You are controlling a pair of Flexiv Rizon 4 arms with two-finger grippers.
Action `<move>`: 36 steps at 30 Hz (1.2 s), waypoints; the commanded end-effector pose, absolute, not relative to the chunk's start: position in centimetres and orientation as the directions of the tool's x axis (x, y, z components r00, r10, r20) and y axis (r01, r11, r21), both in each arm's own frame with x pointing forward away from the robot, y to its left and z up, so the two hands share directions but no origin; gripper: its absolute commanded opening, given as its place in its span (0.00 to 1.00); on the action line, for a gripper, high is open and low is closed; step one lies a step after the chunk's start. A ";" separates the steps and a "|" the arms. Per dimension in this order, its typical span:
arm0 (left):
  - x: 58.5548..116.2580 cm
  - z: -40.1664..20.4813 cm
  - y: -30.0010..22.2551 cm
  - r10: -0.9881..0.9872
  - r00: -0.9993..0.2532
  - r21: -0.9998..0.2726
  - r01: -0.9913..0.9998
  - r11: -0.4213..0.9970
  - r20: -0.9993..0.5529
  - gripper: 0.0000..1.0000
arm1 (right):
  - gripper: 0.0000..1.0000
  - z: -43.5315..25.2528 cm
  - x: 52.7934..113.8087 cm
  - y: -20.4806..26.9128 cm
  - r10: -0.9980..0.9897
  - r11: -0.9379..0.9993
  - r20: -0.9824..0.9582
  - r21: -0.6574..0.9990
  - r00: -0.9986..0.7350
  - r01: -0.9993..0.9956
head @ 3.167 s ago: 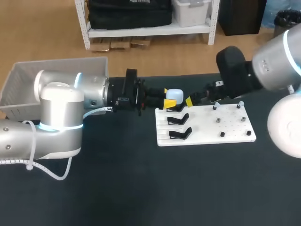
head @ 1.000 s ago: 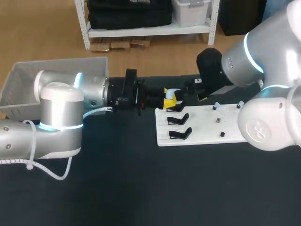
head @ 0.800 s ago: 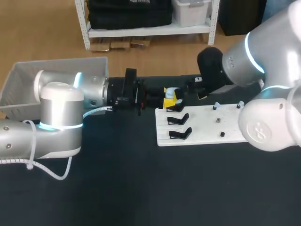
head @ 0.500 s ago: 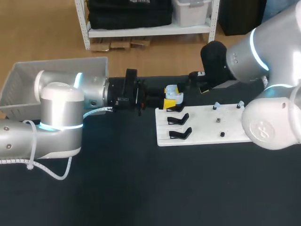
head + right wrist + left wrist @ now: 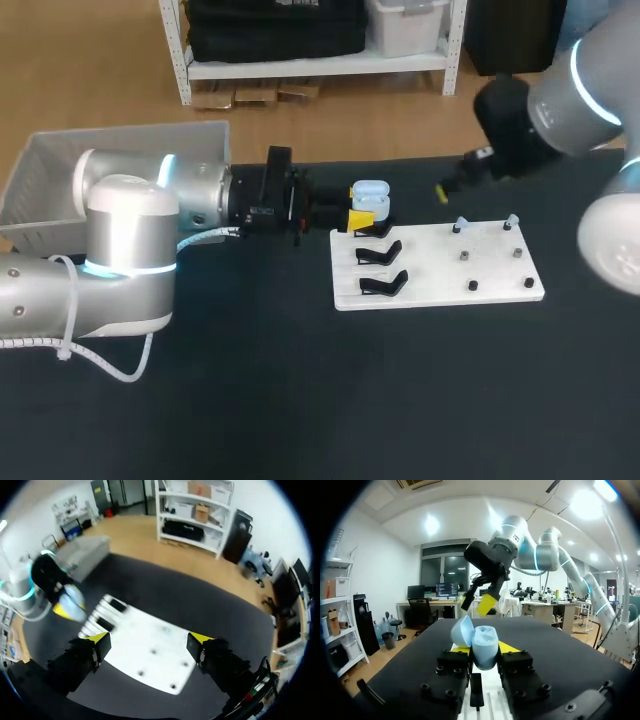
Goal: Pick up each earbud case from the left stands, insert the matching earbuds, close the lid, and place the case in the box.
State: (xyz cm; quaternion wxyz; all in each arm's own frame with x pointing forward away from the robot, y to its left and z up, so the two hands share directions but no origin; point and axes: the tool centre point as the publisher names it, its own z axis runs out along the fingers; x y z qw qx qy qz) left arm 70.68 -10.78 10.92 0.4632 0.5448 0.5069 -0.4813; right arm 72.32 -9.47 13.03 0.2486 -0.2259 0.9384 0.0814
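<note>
Left wrist view: left end effector (image 5: 484, 650) grips earbud case (image 5: 486, 641) (lid (image 5: 462, 631) open).

One case (image 5: 370, 190), three stands (image 5: 383, 283), one box (image 5: 46, 168)

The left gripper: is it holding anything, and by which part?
Yes. The left gripper is shut on the earbud case, one finger on each side of its lower body; the lid stands open.
</note>
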 end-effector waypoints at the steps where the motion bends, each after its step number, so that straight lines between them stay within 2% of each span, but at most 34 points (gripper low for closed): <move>1: 70.6 10.8 -10.8 0.102 0.026 0.021 0.998 -0.053 -0.994 0.00 | 1.00 12.7 72.1 -11.2 -0.398 0.914 -0.424 -0.107 -0.813 -0.391; 11: 70.6 10.8 -10.8 0.102 0.026 0.021 0.998 -0.053 -0.994 0.00 | 0.99 8.8 73.7 -14.1 -0.404 0.915 -0.310 -0.139 -0.861 -0.379; 14: 70.6 10.8 -10.8 0.102 0.026 0.021 0.998 -0.053 -0.994 0.00 | 0.87 7.8 74.3 -14.6 -0.406 0.914 -0.284 -0.124 -0.869 -0.386; 16: 70.6 10.8 -10.8 0.102 0.026 0.021 0.998 -0.053 -0.994 0.00 | 0.85 7.0 74.7 -15.0 -0.412 0.911 -0.267 -0.127 -0.871 -0.392; 18: 70.6 10.8 -10.8 0.102 0.026 0.021 0.998 -0.053 -0.994 0.00 | 0.77 6.5 74.8 -15.3 -0.407 0.913 -0.254 -0.114 -0.877 -0.391; 22: 70.6 10.8 -10.8 0.102 0.026 0.021 0.998 -0.053 -0.994 0.00 | 0.53 5.6 75.2 -15.9 -0.407 0.914 -0.237 -0.113 -0.882 -0.391; 25: 70.6 10.8 -10.8 0.102 0.026 0.021 0.998 -0.053 -0.994 0.00 | 0.54 4.9 75.6 -16.2 -0.408 0.913 -0.229 -0.116 -0.884 -0.391; 29: 70.6 10.8 -10.8 0.102 0.026 0.021 0.998 -0.053 -0.994 0.00 | 0.49 4.3 76.0 -16.7 -0.402 0.915 -0.223 -0.118 -0.888 -0.385; 36: 70.6 10.8 -10.8 0.102 0.026 0.021 0.998 -0.053 -0.994 0.00 | 0.49 3.5 76.2 -16.9 -0.394 0.919 -0.213 -0.115 -0.894 -0.378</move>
